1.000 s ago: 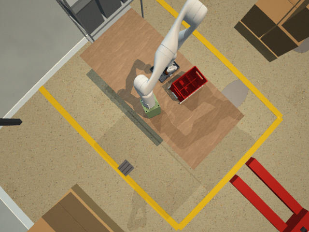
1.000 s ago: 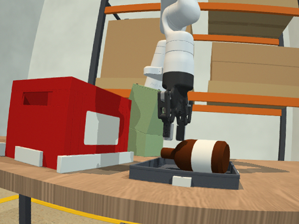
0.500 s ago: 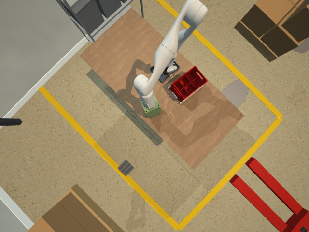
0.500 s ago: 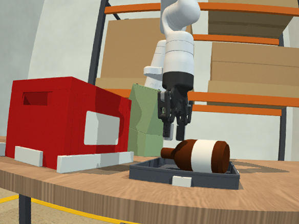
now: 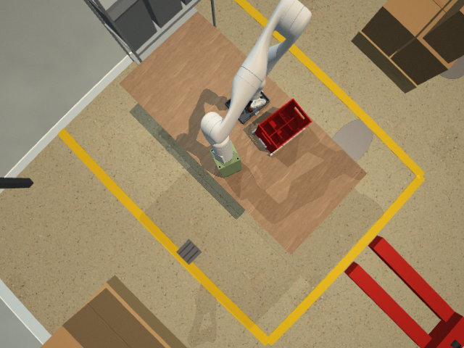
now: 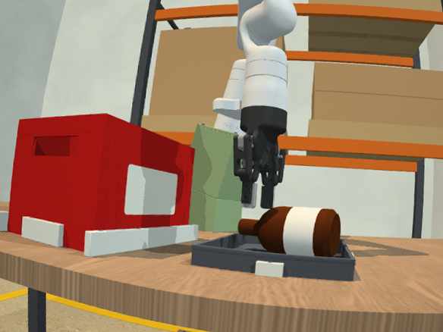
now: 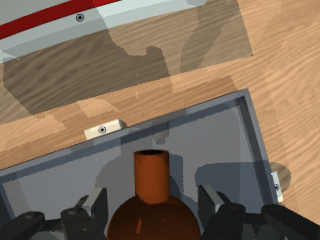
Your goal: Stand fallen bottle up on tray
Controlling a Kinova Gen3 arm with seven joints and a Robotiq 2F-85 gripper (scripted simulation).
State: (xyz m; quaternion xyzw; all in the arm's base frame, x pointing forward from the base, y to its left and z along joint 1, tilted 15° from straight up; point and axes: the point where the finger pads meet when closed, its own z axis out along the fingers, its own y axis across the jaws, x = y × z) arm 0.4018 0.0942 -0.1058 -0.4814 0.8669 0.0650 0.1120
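- Lying on its side in the dark gray tray (image 5: 243,120) (image 6: 273,261) (image 7: 215,117), the brown bottle (image 5: 250,108) (image 6: 301,231) (image 7: 152,177) has a white label (image 6: 300,231) around its middle.
- Its thin neck points toward the side where the red crate (image 5: 270,125) (image 6: 57,184) (image 7: 65,12) is.
- The bottle's fat end is near the other side of the tray.
- Above the neck is the black hand (image 6: 257,196) (image 7: 152,201), pointing down, with its fingers spread part way and nothing pinched between them.
- In the exterior view, the fingertips are a little higher than the neck and do not touch it.
- Small white blocks (image 6: 269,268) (image 7: 103,130) sit against the tray's outside walls.
- The red crate stands upright near the tray, with a gap between them.
- Long white strips (image 6: 142,239) (image 7: 115,25) run along the bottom of the crate.
- The tray and the crate are both on the brown wooden surface (image 5: 180,59) (image 6: 220,297) (image 7: 292,100).
- The white arm (image 5: 249,76) (image 6: 266,76) stands on a green base (image 5: 229,169) (image 6: 220,214).
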